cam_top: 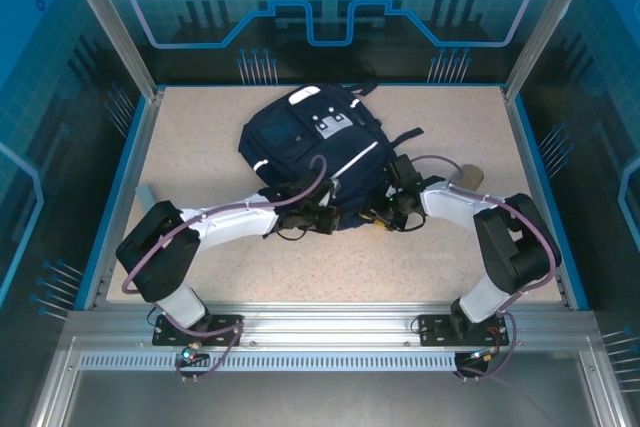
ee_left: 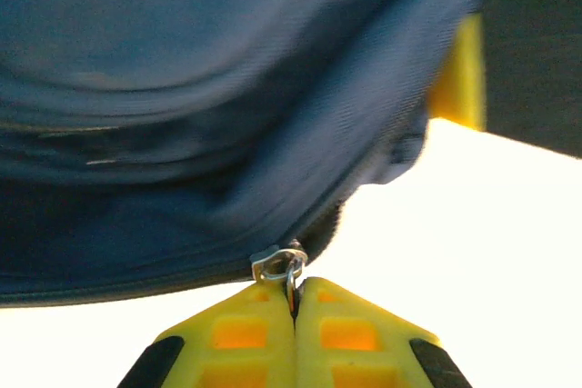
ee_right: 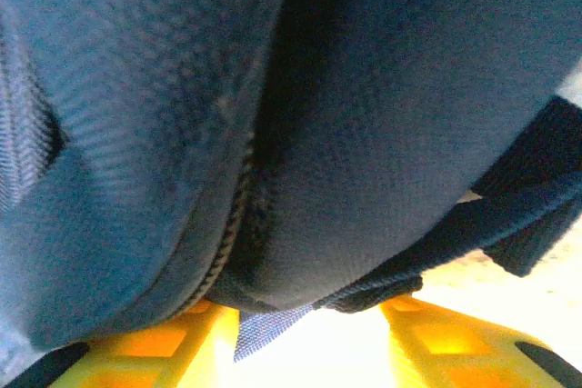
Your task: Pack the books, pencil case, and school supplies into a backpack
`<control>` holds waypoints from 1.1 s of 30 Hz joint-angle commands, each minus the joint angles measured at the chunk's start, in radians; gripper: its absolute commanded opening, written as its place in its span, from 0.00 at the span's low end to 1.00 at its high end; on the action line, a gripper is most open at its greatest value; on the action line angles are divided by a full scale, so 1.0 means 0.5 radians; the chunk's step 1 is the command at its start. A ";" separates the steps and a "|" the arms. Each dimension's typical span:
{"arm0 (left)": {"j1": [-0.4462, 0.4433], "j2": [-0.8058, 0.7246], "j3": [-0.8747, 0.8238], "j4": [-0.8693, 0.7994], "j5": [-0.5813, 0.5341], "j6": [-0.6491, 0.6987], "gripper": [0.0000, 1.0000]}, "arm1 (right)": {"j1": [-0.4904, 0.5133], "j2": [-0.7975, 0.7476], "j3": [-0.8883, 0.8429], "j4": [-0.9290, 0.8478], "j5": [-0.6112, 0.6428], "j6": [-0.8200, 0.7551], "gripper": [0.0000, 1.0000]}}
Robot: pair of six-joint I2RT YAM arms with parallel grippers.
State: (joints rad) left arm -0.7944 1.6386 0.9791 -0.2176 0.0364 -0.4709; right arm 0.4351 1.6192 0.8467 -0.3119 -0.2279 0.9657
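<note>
Two grippers attend the backpack point(cam_top: 310, 147), lying mid-table, at its 6 o'clock edge: left gripper point(ee_left: 294, 295) pinches the zipper pull point(ee_left: 277, 263), evidently to draw it; right gripper point(ee_right: 300, 320), jaws parted astride adjacent fabric, apparently braces, hold unconfirmed.

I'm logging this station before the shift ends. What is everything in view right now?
backpack: one, dark navy with white stripes and grey patches, table centre
zipper pull: one, silver, on the backpack's near edge
tan object: one, on the table right of the backpack, too small to identify
grey object: one, at the table's left edge
table: one, speckled beige, blue rim
left fingers: yellow, shut on the zipper pull
right fingers: yellow, apart, against the backpack's near right side
</note>
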 commanded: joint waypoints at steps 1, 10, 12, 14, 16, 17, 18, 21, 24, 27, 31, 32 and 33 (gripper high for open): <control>-0.101 0.037 0.048 0.272 0.145 -0.133 0.01 | 0.067 0.052 0.040 0.136 -0.080 0.032 0.42; -0.046 -0.048 -0.022 0.195 0.127 -0.180 0.16 | 0.027 -0.231 -0.042 -0.105 0.131 -0.070 0.43; 0.008 -0.099 -0.049 0.183 0.237 -0.187 0.24 | 0.023 -0.321 -0.046 -0.213 0.225 -0.114 0.45; 0.066 -0.150 -0.018 0.065 0.336 -0.173 0.34 | 0.033 -0.396 -0.019 -0.330 0.293 -0.163 0.46; 0.104 -0.209 0.011 -0.071 0.340 -0.143 0.43 | 0.063 -0.432 0.047 -0.455 0.351 -0.216 0.47; 0.129 -0.247 0.012 -0.121 0.341 -0.139 0.47 | 0.090 -0.436 0.098 -0.518 0.394 -0.240 0.48; 0.153 -0.284 0.003 -0.149 0.342 -0.138 0.49 | 0.118 -0.437 0.142 -0.564 0.430 -0.265 0.48; 0.271 -0.411 -0.063 -0.213 0.293 -0.202 0.61 | 0.246 -0.423 0.264 -0.671 0.570 -0.321 0.49; 0.428 -0.529 -0.169 -0.230 0.209 -0.366 0.70 | 0.414 -0.355 0.390 -0.720 0.698 -0.366 0.49; 0.546 -0.620 -0.270 -0.209 0.176 -0.498 0.75 | 0.611 -0.229 0.526 -0.750 0.833 -0.411 0.48; 0.640 -0.676 -0.338 -0.245 0.104 -0.671 0.79 | 0.875 0.002 0.709 -0.817 1.073 -0.438 0.47; 0.658 -0.684 -0.353 -0.244 0.105 -0.700 0.79 | 0.921 0.053 0.746 -0.836 1.116 -0.422 0.47; 0.673 -0.688 -0.370 -0.238 0.104 -0.727 0.80 | 0.965 0.107 0.785 -0.862 1.156 -0.392 0.47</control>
State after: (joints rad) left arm -0.4789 1.3239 0.8196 -0.3092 0.1131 -0.7479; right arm 0.8673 1.6150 1.1931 -0.6632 0.2317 0.7731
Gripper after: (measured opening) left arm 0.793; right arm 0.473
